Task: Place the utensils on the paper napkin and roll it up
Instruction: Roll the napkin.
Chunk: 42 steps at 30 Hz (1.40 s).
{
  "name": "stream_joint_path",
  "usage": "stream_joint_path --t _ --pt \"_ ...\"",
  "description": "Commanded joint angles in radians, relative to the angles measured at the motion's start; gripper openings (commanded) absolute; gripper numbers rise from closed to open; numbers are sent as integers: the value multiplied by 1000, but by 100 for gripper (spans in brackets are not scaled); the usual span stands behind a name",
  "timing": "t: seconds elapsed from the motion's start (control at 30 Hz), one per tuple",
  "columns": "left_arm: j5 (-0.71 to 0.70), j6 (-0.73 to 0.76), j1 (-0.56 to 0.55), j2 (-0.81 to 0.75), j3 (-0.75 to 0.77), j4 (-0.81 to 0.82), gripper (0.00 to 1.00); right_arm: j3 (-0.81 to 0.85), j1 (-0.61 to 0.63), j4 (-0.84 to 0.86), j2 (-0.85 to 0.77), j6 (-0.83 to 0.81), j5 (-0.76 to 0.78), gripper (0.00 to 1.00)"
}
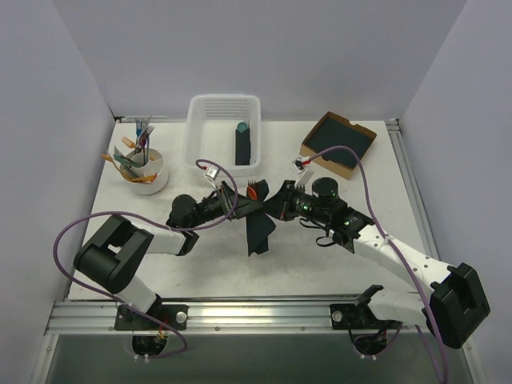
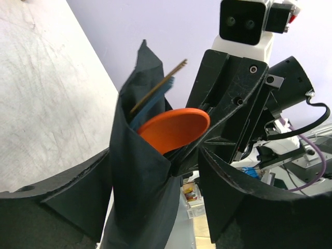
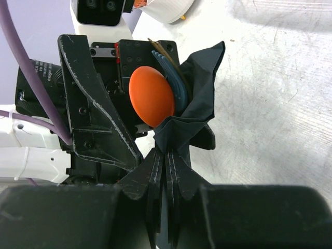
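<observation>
**A:** Off at the far left, a white cup (image 1: 148, 174) stands on the bench (image 1: 200, 268), bristling with cutlery in several colours.

**B:** Next along, at the back, the white basket (image 1: 210, 120) has a dark roll (image 1: 242, 146) with a teal tip lying inside it.

**A:** Now the middle, where both arms meet nose to nose. The left fingers (image 2: 57, 207) stand well apart, and the paper napkin (image 2: 137, 179) runs up between them.

**B:** It lies against one finger, with a clear gap to the other.

**A:** The napkin is only loosely wrapped and gapes at the top. The utensils (image 3: 155, 93) poke out there.

**B:** From the left wrist you can see an orange spoon bowl (image 2: 174, 129) with a dark blue piece (image 2: 153, 101) tucked just behind it.

**A:** From above, an orange tip shows at the upper end, and the napkin's loose tail points toward the near edge.

**B:** On the other side, the right fingers (image 3: 136, 181) are pressed together and clamped on the napkin's gathered folds just below the spoon bowl.

**A:** That leaves the far right, where a cardboard box (image 1: 324, 152) holding dark sheets sits at the back corner, well apart from the arms.
</observation>
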Motion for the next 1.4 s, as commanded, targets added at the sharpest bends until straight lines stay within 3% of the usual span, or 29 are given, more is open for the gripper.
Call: stream_joint_path --t 0.0,0.13,0.47,0.93,1.37 --pt "-8 -2 2 2 8 232 73 12 4 70 -17 3 -21 0" --pt "-9 -18 3 2 3 241 78 12 4 72 -19 4 -18 0" --pt "38 30 -4 -13 0 252 71 36 -4 55 -11 21 -7 0" --pt "124 62 -23 -49 -3 253 76 62 -23 55 24 60 -8 0" --pt "143 87 -20 -39 -8 255 55 71 -30 70 43 76 -34 0"
